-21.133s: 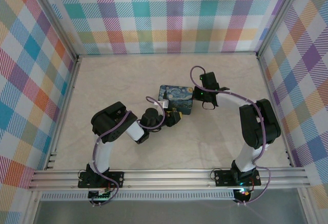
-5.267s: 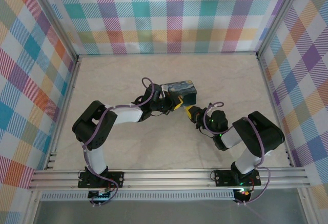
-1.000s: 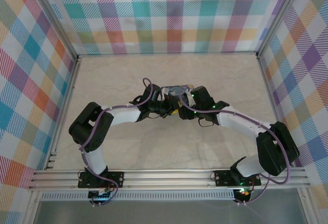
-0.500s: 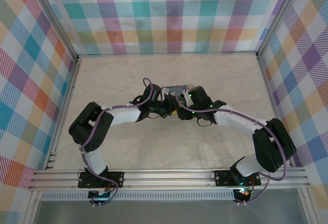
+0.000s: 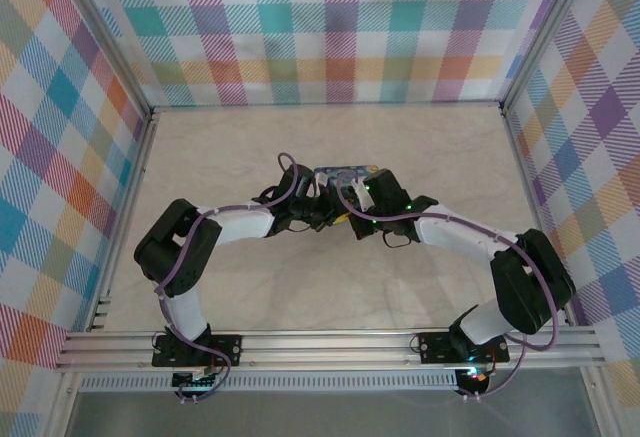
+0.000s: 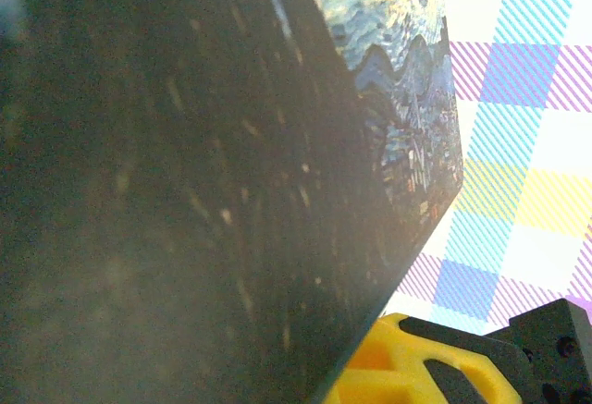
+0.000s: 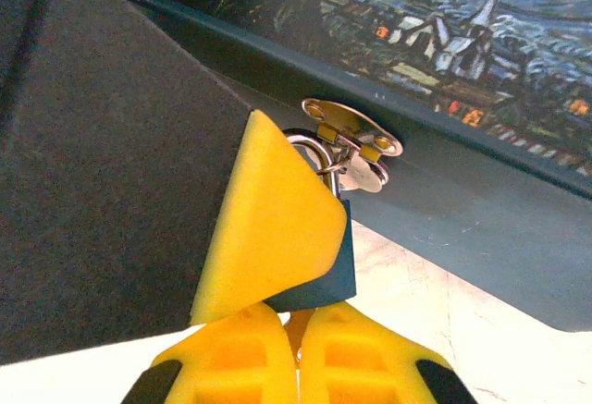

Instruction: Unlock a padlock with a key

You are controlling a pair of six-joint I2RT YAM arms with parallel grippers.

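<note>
Printed with a swirling night-sky painting, the box (image 5: 345,172) is the bulkiest thing here. It looks rigid and smooth-faced, so it will likely slide unless it is clamped across an edge or rim. The left gripper (image 5: 330,207) is closed, and from its wrist view the dark side of the box lies right against its fingers, and it appears to be pinching the padlock's body to hold it steady. Just beyond the tips of the right gripper (image 7: 298,325), whose yellow fingers are pressed together, hangs the padlock (image 7: 319,270). Its body reads as a small dark-blue block, half covered by the left gripper's yellow fingertip. The lock is hard and dense for its size and is free to swing unless held, so the flat sides of the body are the place to steady it. Its silver shackle (image 7: 310,145) loops through the metal hasp (image 7: 351,131) on the box's rim, farther out from the fingertips. A key would be thin, stiff and slick — best pinched flat on its head — but I cannot tell whether one sits between those closed fingers.
</note>
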